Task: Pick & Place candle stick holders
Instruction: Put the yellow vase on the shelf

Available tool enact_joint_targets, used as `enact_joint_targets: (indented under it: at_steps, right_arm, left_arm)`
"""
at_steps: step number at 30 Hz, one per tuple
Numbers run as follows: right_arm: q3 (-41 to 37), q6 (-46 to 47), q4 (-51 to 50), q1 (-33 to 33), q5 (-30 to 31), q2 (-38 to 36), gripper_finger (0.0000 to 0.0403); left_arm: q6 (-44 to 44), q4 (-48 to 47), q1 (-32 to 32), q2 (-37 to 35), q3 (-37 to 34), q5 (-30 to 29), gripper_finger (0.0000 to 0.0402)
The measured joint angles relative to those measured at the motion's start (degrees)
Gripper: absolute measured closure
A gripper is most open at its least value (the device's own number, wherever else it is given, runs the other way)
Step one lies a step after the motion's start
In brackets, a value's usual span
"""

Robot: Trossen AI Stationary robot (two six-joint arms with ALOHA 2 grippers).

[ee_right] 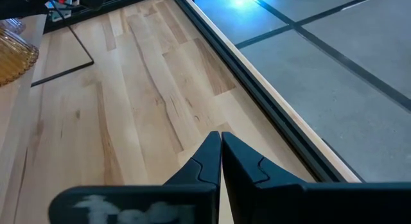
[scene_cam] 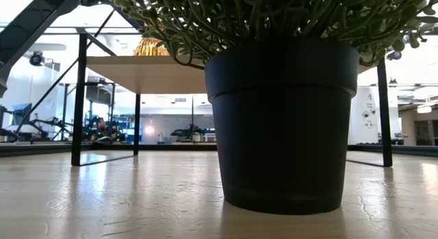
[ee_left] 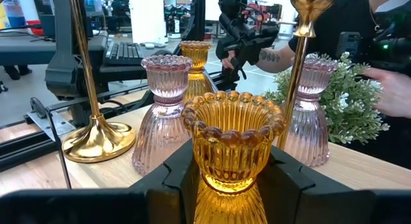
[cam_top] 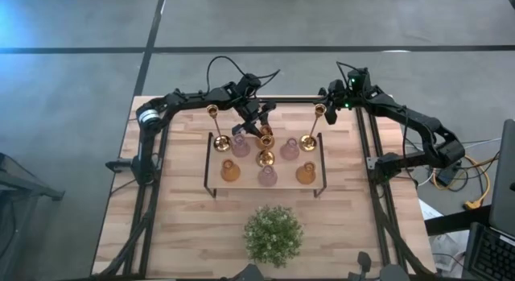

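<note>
Meanwhile, at the high frame's centre, my left gripper [ee_left: 230, 179] pinches an amber glass holder [ee_left: 232, 142] over the shelf [cam_top: 216, 139]. I judge it heavy, slick and breakable; the narrow waist grips best. Right gripper [ee_right: 220, 161], upper right, rests pressed together.

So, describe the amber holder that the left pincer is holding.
The amber holder is ribbed, see-through orange glass with a beaded scalloped rim, a cup that narrows to a waist and a flared foot below. It stands upright between the fingers of the left pincer, which close on its waist. It is on the small raised shelf, near its back middle, among pink and brass holders.
</note>
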Motion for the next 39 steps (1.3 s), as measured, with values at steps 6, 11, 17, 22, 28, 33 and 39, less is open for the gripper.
enact_joint_targets:
  at_steps: [6,11,17,22,28,33,39]
  right_arm:
    - [0.0,0.0,0.0,0.0,0.0,0.0,0.0394]
    - [0.0,0.0,0.0,0.0,0.0,0.0,0.0394]
    - [0.0,0.0,0.0,0.0,0.0,0.0,0.0394]
    - [0.0,0.1,0.0,0.0,0.0,0.0,0.0394]
    - [0.0,0.0,0.0,0.0,0.0,0.0,0.0394]
    - [0.0,0.0,0.0,0.0,0.0,0.0,0.0394]
    - [0.0,0.4,2.1,0.0,0.0,0.0,0.0394]
  left_arm:
    - [0.8,0.0,0.0,0.0,0.0,0.0,0.0276]
    - [1.0,0.0,0.0,0.0,0.0,0.0,0.0273]
    - [0.7,0.1,-0.1,0.0,0.0,-0.8,0.0264]
    - [0.5,0.2,0.0,-0.1,0.0,-2.0,0.0262]
    - [0.1,0.2,0.0,-0.1,0.0,-2.3,0.026]
    - [-0.1,0.2,0.0,-0.1,0.0,-2.4,0.026]
    - [-0.2,0.1,0.0,-0.1,0.0,-2.5,0.0259]
